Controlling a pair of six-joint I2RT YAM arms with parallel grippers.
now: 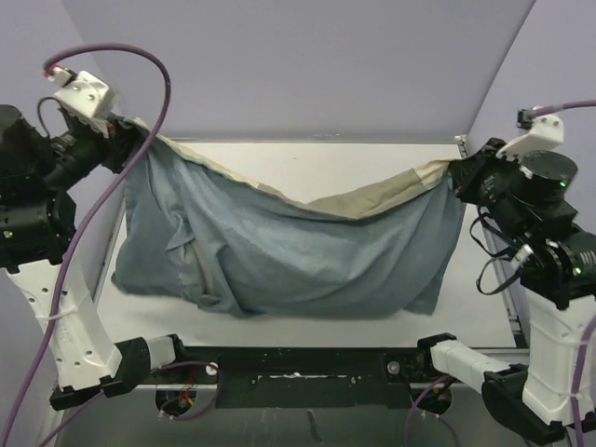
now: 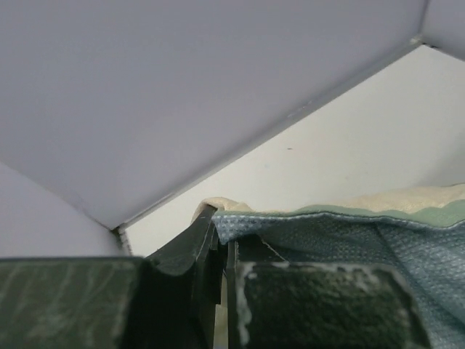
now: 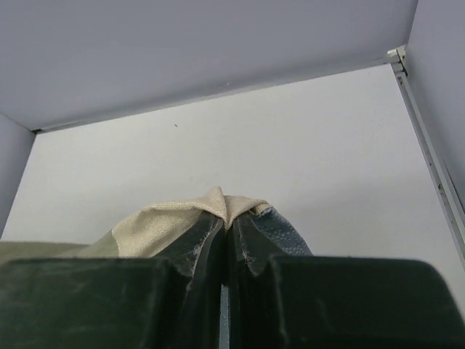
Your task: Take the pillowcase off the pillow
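The pillowcase (image 1: 279,242) hangs stretched between my two grippers with its blue-grey reverse facing out. A beige and olive edge sags along its top, and its lower part rests on the table. My left gripper (image 1: 132,132) is raised at the far left and shut on the top left corner. The left wrist view shows the fabric (image 2: 349,233) pinched at the left gripper (image 2: 221,231). My right gripper (image 1: 454,173) is shut on the top right corner. The beige tip (image 3: 218,203) pokes out above the right gripper (image 3: 227,225). No off-white pillow is visible; it is hidden or out of view.
The white table (image 1: 326,158) runs back to lavender walls (image 1: 298,65) behind and on both sides. A metal rail (image 1: 510,307) edges the table on the right. Both arm bases and a black bar (image 1: 298,365) sit along the near edge.
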